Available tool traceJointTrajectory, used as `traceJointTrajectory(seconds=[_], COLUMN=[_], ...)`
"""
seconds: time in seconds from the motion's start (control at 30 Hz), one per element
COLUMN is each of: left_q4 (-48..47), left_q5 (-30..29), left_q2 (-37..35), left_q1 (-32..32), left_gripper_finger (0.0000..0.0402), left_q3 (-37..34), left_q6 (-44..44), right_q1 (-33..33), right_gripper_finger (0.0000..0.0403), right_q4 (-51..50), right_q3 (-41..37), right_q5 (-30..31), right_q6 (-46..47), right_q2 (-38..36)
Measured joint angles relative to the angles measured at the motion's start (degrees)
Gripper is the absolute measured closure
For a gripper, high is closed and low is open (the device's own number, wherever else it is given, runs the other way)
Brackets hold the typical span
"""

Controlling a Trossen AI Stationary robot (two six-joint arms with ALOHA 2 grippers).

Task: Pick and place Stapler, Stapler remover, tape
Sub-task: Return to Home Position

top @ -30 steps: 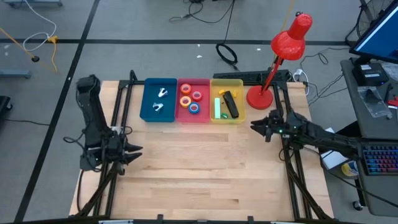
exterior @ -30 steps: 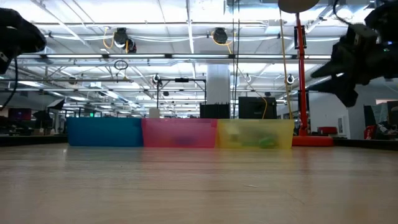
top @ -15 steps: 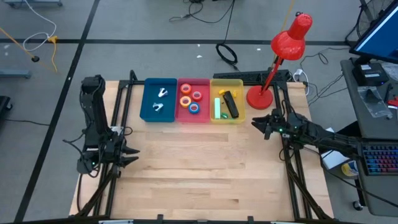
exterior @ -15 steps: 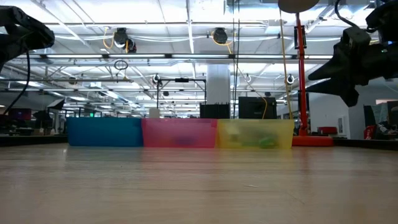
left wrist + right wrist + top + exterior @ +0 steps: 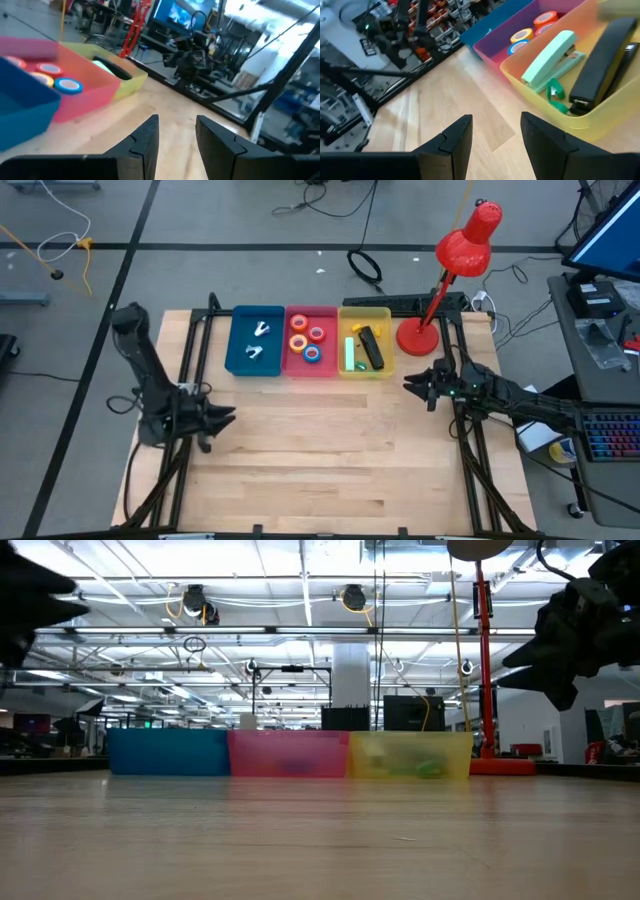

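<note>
Both tools are open and empty. The right tool (image 5: pixel 408 383) lies near the yellow bin (image 5: pixel 365 373); the left tool (image 5: pixel 222 420) sits well clear of the blue bin (image 5: pixel 270 366).

A light wooden desk (image 5: pixel 330 440) is set on a grey floor (image 5: pixel 230 220) crossed by dark lines, where loose cables (image 5: pixel 365 268) are strewn. A red lamp (image 5: pixel 465 240) is stood at the desk's far right corner. Overhead, a ceiling (image 5: pixel 300 570) lined with strip lights is seen, with a white pillar (image 5: pixel 351 680) far behind.
</note>
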Motion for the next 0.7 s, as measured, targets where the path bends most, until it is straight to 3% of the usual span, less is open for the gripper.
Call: traceJointTrajectory(seconds=[0.13, 0.27, 0.5, 0.7], left_q4=[7.50, 6.25, -0.19, -14.64], left_q5=[12.70, 17.83, 30.05, 43.83], left_q2=[-0.06, -2.68, -14.65, -25.13], left_q1=[11.57, 19.95, 30.43, 41.84], left_gripper_finger=[0.0270, 0.0270, 0.0270, 0.0270], left_q3=[0.00, 0.00, 0.00, 0.02], left_q6=[13.65, 16.90, 23.33, 19.67], right_q1=[0.00, 0.00, 0.00, 0.00], right_gripper_finger=[0.0242, 0.0243, 0.0241, 0.0242], right_q4=[0.00, 0.04, 0.35, 0.42], right_q3=[-0.02, -0.02, -0.07, -0.07], right_q5=[-0.71, -0.81, -0.93, -0.95], right_q6=[-0.46, -0.19, 1.13, 1.14], right_q2=[0.00, 0.00, 0.00, 0.00])
